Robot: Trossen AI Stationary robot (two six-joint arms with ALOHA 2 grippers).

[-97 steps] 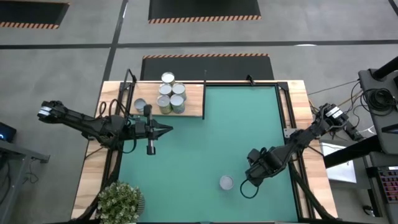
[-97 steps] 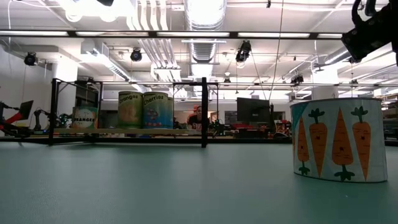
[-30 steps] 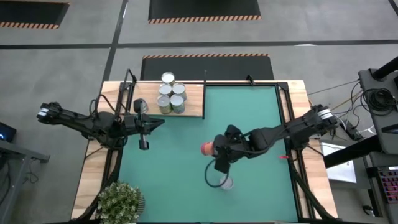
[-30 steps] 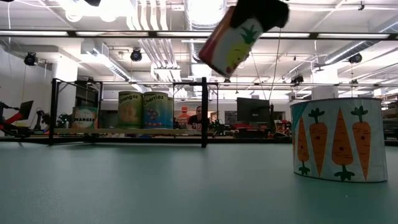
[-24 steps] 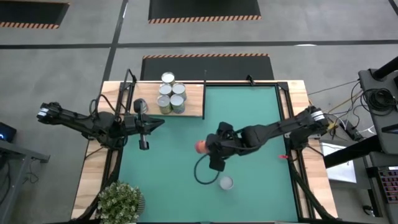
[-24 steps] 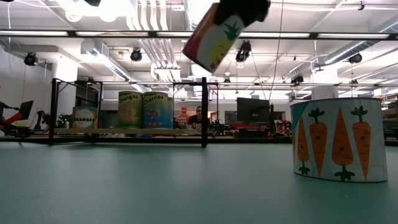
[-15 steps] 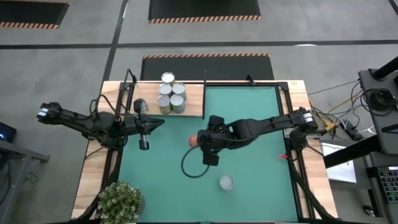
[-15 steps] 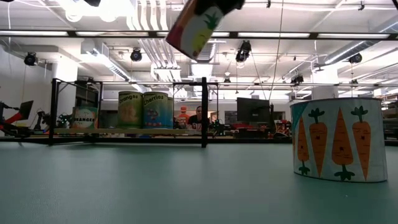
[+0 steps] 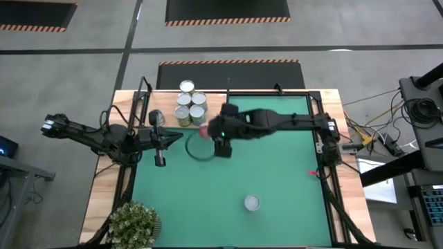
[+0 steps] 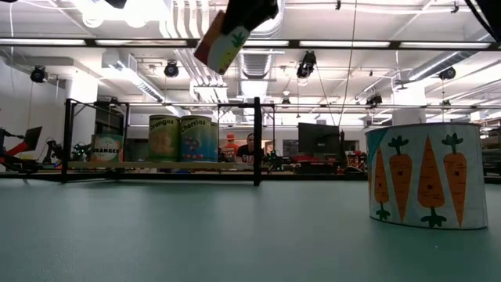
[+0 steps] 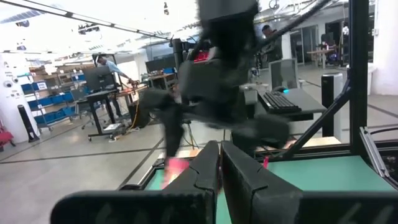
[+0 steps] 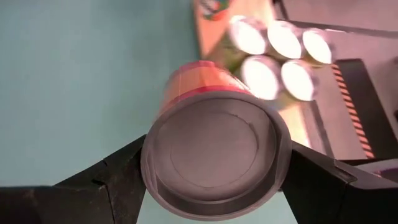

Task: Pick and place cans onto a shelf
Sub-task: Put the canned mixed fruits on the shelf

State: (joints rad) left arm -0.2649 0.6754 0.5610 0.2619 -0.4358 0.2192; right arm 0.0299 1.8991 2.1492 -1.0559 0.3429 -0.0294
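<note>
My right gripper (image 9: 210, 131) is shut on a red and yellow can (image 9: 203, 129), high over the green mat just off the shelf's near right corner. It shows tilted at the top of the low view (image 10: 223, 39). The light-wood shelf (image 9: 214, 111) holds several silver-topped cans (image 9: 190, 104) standing on their bases, and one more (image 9: 156, 116) at its left. A carrot-printed can (image 9: 252, 203) stands on the mat near the front (image 10: 427, 174). My left gripper (image 9: 178, 139) is shut and empty, level by the shelf's near edge. My right gripper pinches the can's curved side (image 12: 152, 149) between its two fingers (image 12: 115, 180), close to the can's upper end, whose round face (image 12: 214, 149) is toward the wrist camera. The fingers slant down from the table's right. The can hangs tilted below them, clear of mat and shelf.
Black posts (image 10: 256, 141) stand at the shelf's corners. A dark cable loop (image 9: 197, 151) hangs under my right gripper. A potted plant (image 9: 133, 225) sits at the table's near left corner. Open green mat (image 9: 277, 173) lies to the right.
My right gripper has carried the red and yellow can from the middle of the mat toward the far left, up to the shelf's near right corner. The can stays tilted and clear of the mat. The carrot can has stayed put.
</note>
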